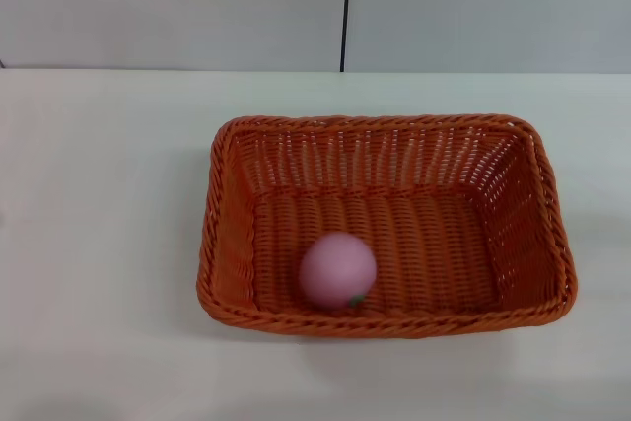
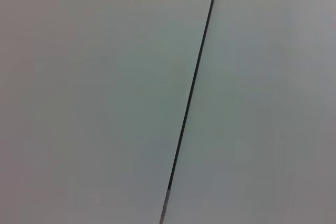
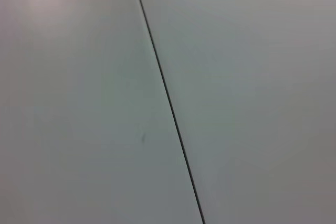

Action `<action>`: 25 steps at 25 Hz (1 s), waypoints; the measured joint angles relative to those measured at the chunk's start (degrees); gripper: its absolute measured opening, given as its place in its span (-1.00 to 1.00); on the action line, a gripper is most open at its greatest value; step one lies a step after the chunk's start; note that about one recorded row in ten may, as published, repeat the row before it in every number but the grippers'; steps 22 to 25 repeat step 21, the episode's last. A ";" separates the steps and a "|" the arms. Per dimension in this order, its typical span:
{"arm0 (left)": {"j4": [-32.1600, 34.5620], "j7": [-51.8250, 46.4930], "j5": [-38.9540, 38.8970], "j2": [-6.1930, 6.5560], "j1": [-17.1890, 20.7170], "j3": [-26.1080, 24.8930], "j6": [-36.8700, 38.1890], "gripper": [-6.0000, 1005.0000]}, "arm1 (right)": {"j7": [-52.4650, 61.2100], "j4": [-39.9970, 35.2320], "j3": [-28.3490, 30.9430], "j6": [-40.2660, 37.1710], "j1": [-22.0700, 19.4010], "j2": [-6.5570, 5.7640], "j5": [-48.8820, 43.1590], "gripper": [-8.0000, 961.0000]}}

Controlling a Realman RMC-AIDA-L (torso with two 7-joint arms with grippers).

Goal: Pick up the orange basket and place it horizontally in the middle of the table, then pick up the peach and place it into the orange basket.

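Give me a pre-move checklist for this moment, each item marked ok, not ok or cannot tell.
1. The orange basket sits on the table with its long side running left to right: ok.
2. Basket near the middle of the table: ok in the head view, though it sits slightly right of centre.
3. The peach is inside the basket, resting on its floor near the front wall: ok.
4. Peach at rest and not rolling: cannot tell from one moment.
5. Both grippers clear of the basket: ok, no arm or gripper shows in the head view.
6. Gripper states: cannot tell; both wrist views show only a plain panelled surface with a dark seam.
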 joint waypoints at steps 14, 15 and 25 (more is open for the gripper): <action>4.16 0.07 -5.09 -0.02 0.44 0.10 -2.35 0.62 | 1.46 6.44 -0.54 1.11 -0.20 -0.29 -1.31 0.20; 4.11 0.07 -4.89 0.05 0.54 0.14 -2.35 0.62 | 1.50 6.32 -0.70 1.44 -0.13 -0.34 -1.98 0.20; 3.99 0.08 -4.83 0.08 0.98 0.19 -1.88 0.62 | 2.12 5.03 -1.02 3.22 0.96 -0.74 -5.52 0.20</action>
